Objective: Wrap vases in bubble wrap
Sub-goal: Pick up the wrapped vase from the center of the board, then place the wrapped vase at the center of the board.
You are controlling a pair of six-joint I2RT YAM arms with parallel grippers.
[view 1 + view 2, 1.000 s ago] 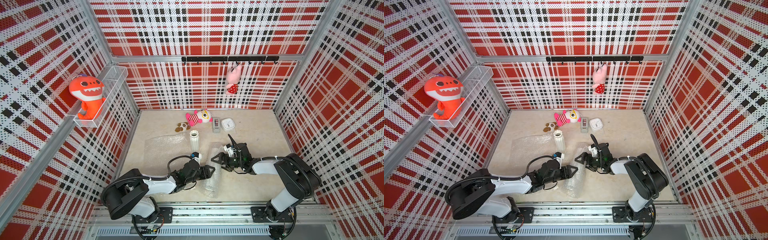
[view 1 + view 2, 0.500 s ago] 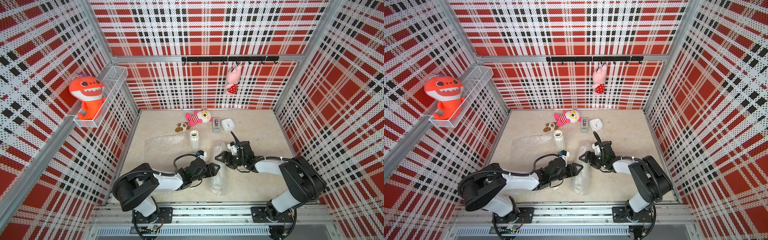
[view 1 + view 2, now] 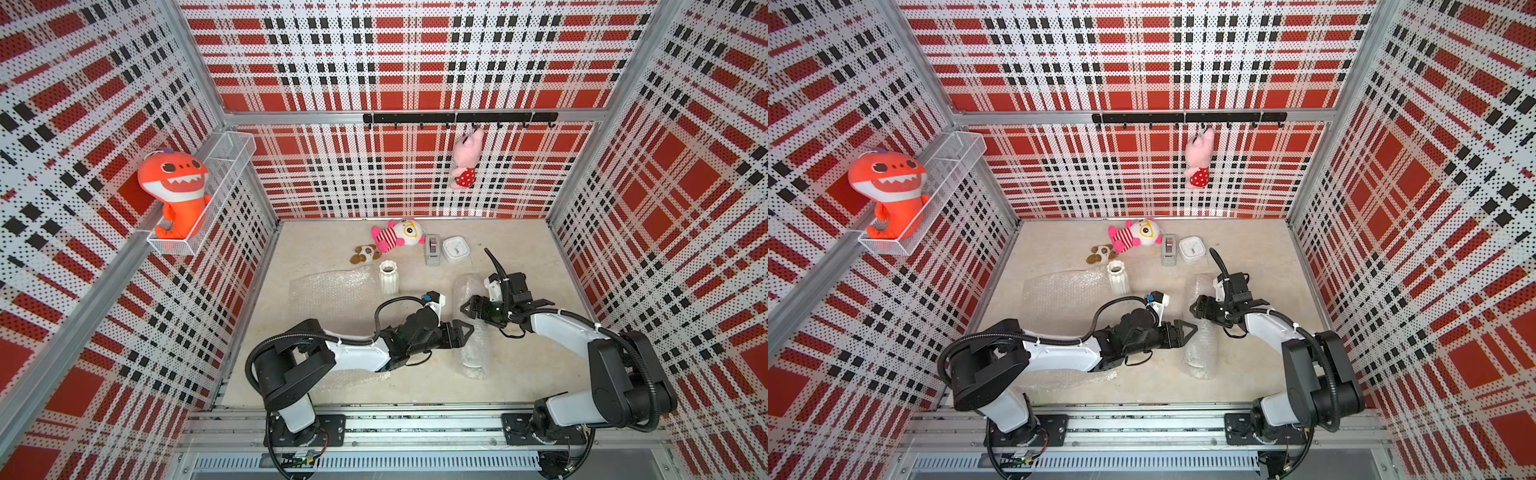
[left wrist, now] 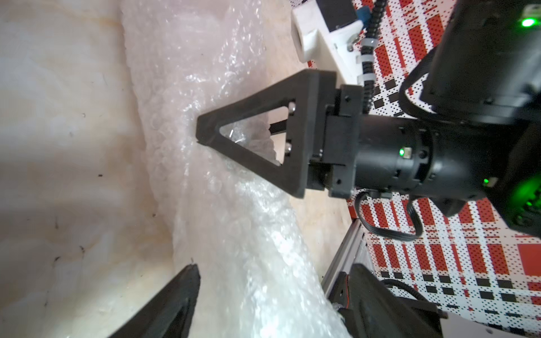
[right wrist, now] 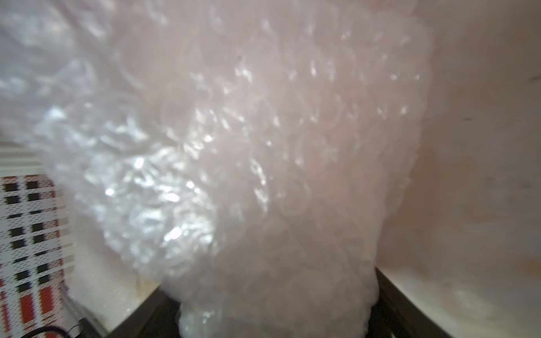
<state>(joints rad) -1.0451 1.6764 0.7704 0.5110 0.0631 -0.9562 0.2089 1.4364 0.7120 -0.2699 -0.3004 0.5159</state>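
Observation:
A slim white ribbed vase (image 3: pixel 388 279) (image 3: pixel 1119 277) stands upright beside a flat sheet of bubble wrap (image 3: pixel 332 291). To its right a long bubble wrap roll (image 3: pixel 471 345) (image 3: pixel 1200 349) lies on the floor, and what it holds is hidden. My right gripper (image 3: pixel 467 308) (image 5: pixel 272 307) is shut on the far half of the roll, which fills the gap between its fingers (image 4: pixel 248 131). My left gripper (image 3: pixel 465 334) (image 4: pixel 272 292) is open at the roll's middle. Its jaws are over the roll's left side, with no room to spare.
Near the back wall lie a pink striped plush (image 3: pixel 397 235), a small brown plush (image 3: pixel 365 254), a grey tape dispenser (image 3: pixel 432 249) and a white square clock (image 3: pixel 456 248). More crumpled wrap (image 3: pixel 353 378) lies under my left arm. An orange shark plush (image 3: pixel 176 191) sits on the wall shelf.
Both grippers and the roll have shifted to the right. My left gripper has opened wider and let go of the roll, while the right one has closed a little onto it.

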